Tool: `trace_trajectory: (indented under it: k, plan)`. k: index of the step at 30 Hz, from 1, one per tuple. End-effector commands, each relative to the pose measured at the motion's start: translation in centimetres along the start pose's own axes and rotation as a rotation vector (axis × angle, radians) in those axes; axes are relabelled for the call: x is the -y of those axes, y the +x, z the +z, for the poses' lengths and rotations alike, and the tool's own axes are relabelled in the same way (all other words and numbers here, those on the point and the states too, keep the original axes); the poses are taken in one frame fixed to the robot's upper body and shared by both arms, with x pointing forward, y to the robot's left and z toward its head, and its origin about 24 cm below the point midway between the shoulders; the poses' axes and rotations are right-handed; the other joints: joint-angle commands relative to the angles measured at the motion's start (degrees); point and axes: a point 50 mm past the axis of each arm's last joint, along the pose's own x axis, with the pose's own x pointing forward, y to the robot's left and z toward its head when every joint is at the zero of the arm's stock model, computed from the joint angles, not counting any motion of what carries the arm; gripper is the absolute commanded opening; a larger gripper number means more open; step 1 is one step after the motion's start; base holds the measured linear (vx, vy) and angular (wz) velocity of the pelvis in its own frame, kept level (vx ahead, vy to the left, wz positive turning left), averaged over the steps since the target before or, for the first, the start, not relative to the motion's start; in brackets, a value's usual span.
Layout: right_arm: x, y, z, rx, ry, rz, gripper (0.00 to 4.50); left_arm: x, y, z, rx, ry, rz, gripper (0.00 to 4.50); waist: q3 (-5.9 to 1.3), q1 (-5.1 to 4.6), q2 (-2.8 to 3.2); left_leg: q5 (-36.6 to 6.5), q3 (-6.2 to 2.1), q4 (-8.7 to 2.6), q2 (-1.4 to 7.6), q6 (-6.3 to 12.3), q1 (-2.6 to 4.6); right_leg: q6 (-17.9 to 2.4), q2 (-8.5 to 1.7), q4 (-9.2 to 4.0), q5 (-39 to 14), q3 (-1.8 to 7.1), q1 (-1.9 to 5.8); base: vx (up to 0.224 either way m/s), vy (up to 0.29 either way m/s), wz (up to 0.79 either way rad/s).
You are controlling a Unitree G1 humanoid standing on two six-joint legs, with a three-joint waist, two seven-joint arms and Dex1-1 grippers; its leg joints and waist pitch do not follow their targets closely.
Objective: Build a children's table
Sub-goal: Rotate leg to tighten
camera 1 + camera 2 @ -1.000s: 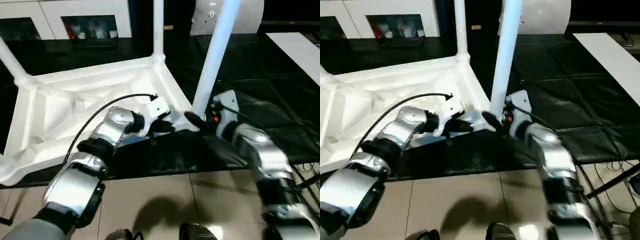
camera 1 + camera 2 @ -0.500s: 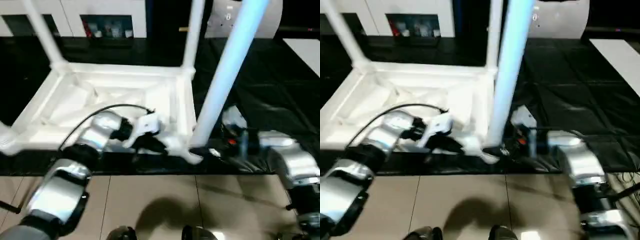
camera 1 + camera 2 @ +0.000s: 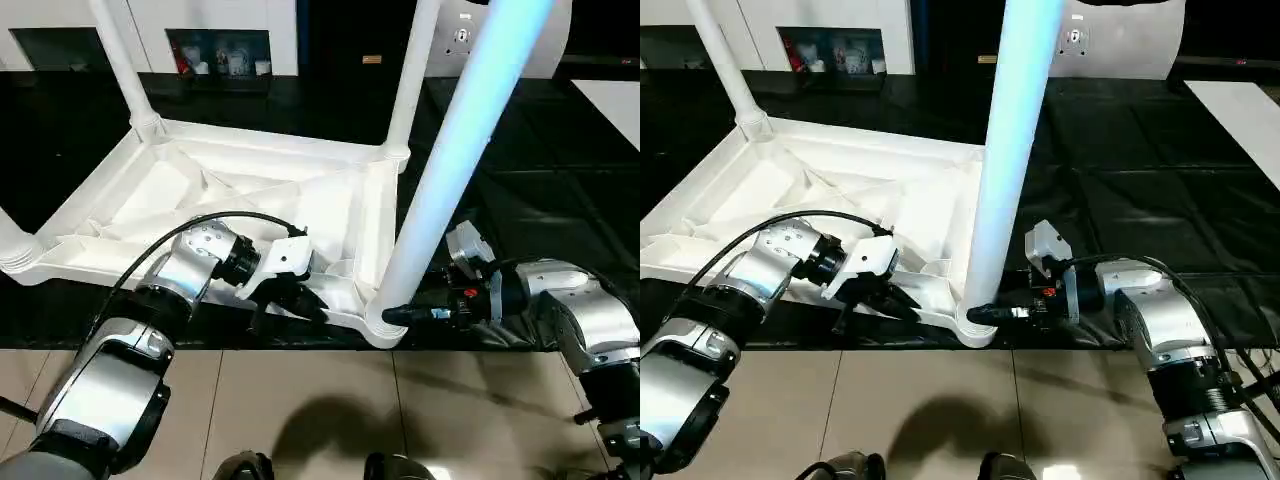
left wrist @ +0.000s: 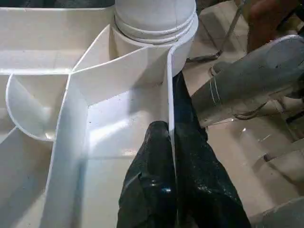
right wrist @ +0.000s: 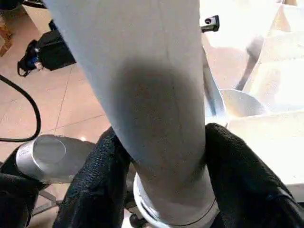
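White plastic, ribbed and glossy: the table top [image 3: 230, 190] lies upside down on the black padded surface [image 3: 560, 170], its near corner at the front edge. My left gripper [image 4: 172, 142] pinches its rim wall. My right gripper [image 5: 161, 190] hugs the smooth tapered leg [image 3: 450, 170] above its socket (seating step, I judge). Next: press it home squarely.

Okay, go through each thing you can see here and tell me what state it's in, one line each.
Table top: upside down on the black mat, ribbed underside up.
Near leg: standing in its corner socket.
Two far legs: standing in their sockets.
Left gripper: shut on the table top's edge wall.
Right gripper: fingers on both sides of the near leg's base.
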Motion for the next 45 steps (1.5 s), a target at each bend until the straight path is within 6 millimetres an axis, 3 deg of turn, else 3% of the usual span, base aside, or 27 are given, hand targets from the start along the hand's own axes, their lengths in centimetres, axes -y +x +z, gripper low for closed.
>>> trace_trajectory:
  k: [1,6,9,11,13,14,17,19,22,23,25,28,30,31,39,42,45]
  plan:
    - [-0.7,0.5,0.1,0.008,0.007,0.076,2.05,-0.4,-0.1,1.2,0.018,0.042,0.001,0.0,-4.57,-0.32,-0.63,-12.02,-0.76,-3.87,2.5,4.84,1.47,-14.24,-2.84,-3.52,-16.84,2.22,3.15,0.0,0.0,0.0]
    - [-0.9,1.7,0.6,0.058,0.034,0.039,2.01,-1.5,0.4,1.8,0.059,-0.04,0.106,0.0,-4.5,-0.22,-0.68,-11.51,-0.7,-3.9,2.52,4.79,1.45,-14.14,-2.81,-3.51,-17.15,2.28,3.1,0.0,0.0,0.0]
    - [0.3,4.1,1.2,0.096,0.091,-0.191,2.01,-3.0,1.5,2.9,0.098,-0.122,0.256,0.0,-4.1,-0.5,-0.39,-13.59,-0.91,-4.17,2.32,3.01,1.56,-13.09,-2.69,-3.9,-20.94,2.14,2.79,0.0,0.0,0.0]
    - [1.0,5.0,1.5,0.12,0.133,-0.294,2.01,-3.4,1.9,3.3,0.116,-0.145,0.301,0.0,-4.07,-1.53,-0.69,-16.21,-1.36,-4.3,1.81,0.94,1.61,-10.43,-2.86,-4.66,-27.47,1.84,2.84,0.0,0.0,0.0]
    - [1.5,5.6,1.7,0.126,0.156,-0.366,2.0,-3.8,2.1,3.7,0.127,-0.162,0.339,0.0,-4.08,-2.3,-0.7,-16.42,-1.54,-4.35,1.78,0.91,1.37,-9.45,-2.89,-4.92,-28.44,1.81,2.98,0.0,0.0,0.0]
    - [1.9,6.0,1.8,0.127,0.172,-0.422,2.0,-4.0,2.3,3.9,0.133,-0.173,0.36,0.0,-4.16,-3.07,-0.66,-16.49,-1.46,-4.23,1.68,0.82,1.28,-10.03,-2.71,-4.74,-27.04,1.87,2.68,0.0,0.0,0.0]
    - [4.0,8.0,2.6,0.162,0.257,-0.699,1.99,-5.5,3.2,5.1,0.148,-0.232,0.528,0.0,-4.46,-4.68,-0.81,-15.32,-1.45,-3.87,1.25,0.94,0.91,-10.57,-2.63,-4.54,-25.19,1.79,2.77,0.0,0.0,0.0]
    - [4.6,8.7,3.0,0.179,0.279,-0.791,1.99,-6.0,3.5,5.5,0.143,-0.244,0.596,0.0,-4.63,-4.85,-0.71,-13.31,-1.31,-3.68,1.15,1.6,0.85,-10.89,-2.61,-4.57,-23.0,1.88,2.83,0.0,0.0,0.0]
    - [4.8,9.2,3.3,0.186,0.269,-0.823,1.99,-6.2,3.6,5.6,0.132,-0.24,0.638,0.0,-4.99,-4.83,-0.39,-9.35,-1.02,-3.45,1.16,4.21,0.66,-13.04,-2.28,-3.83,-13.76,1.93,3.13,0.0,0.0,0.0]
    - [4.8,9.4,3.5,0.195,0.25,-0.822,2.55,-6.3,3.6,5.6,0.124,-0.233,0.65,0.0,-5.08,-4.91,-0.56,-7.96,-0.96,-3.33,1.24,5.45,0.52,-14.2,-2.32,-3.4,-10.4,2.0,3.28,0.0,0.0,0.0]
    - [4.8,9.5,3.5,0.208,0.242,-0.811,2.7,-6.2,3.6,5.4,0.111,-0.221,0.653,0.0,-5.23,-4.79,-0.65,-5.95,-0.86,-3.18,1.23,7.27,0.48,-15.59,-2.25,-2.94,-6.22,1.99,3.53,0.0,0.0,0.0]
    - [4.6,8.7,3.0,0.211,0.208,-0.793,2.9,-5.9,3.2,4.8,0.098,-0.211,0.632,0.0,-5.14,-4.49,-0.62,-4.84,-0.83,-3.12,1.4,8.99,0.54,-16.56,-2.45,-2.67,-4.52,1.99,3.7,0.0,0.0,0.0]
    - [4.5,8.0,2.6,0.202,0.18,-0.777,3.18,-5.8,2.8,4.4,0.09,-0.202,0.621,0.0,-5.06,-4.32,-0.61,-5.73,-0.79,-3.12,1.49,9.16,0.63,-16.48,-2.46,-2.79,-5.6,1.98,3.72,0.0,0.0,0.0]
    - [4.2,6.6,2.0,0.191,0.135,-0.738,3.25,-5.4,2.3,3.8,0.077,-0.184,0.592,0.0,-4.95,-4.15,-0.62,-6.34,-0.84,-3.24,1.56,9.0,0.74,-16.27,-2.46,-2.94,-6.75,1.94,3.68,0.0,0.0,0.0]
    - [3.0,2.3,1.2,0.145,-0.017,-0.582,4.03,-3.2,1.3,1.6,0.026,-0.064,0.383,0.0,-4.57,-3.71,-0.53,-11.06,-0.97,-3.56,1.87,6.99,0.84,-15.09,-2.5,-3.45,-12.37,2.04,3.61,0.0,0.0,0.0]
    - [2.8,1.3,1.1,0.119,-0.066,-0.544,4.03,-2.5,1.1,1.3,0.023,-0.042,0.318,0.0,-4.63,-3.55,-0.35,-11.07,-0.88,-3.54,1.98,6.92,0.91,-15.35,-2.47,-3.33,-11.65,2.12,3.47,0.0,0.0,0.0]
    - [1.5,0.6,0.7,0.058,-0.094,-0.356,4.03,-1.6,0.8,1.0,0.028,-0.002,0.209,0.0,-4.63,-2.68,-0.32,-10.91,-0.79,-3.54,2.21,7.24,1.06,-15.87,-2.42,-3.18,-10.66,2.07,3.61,0.0,0.0,0.0]
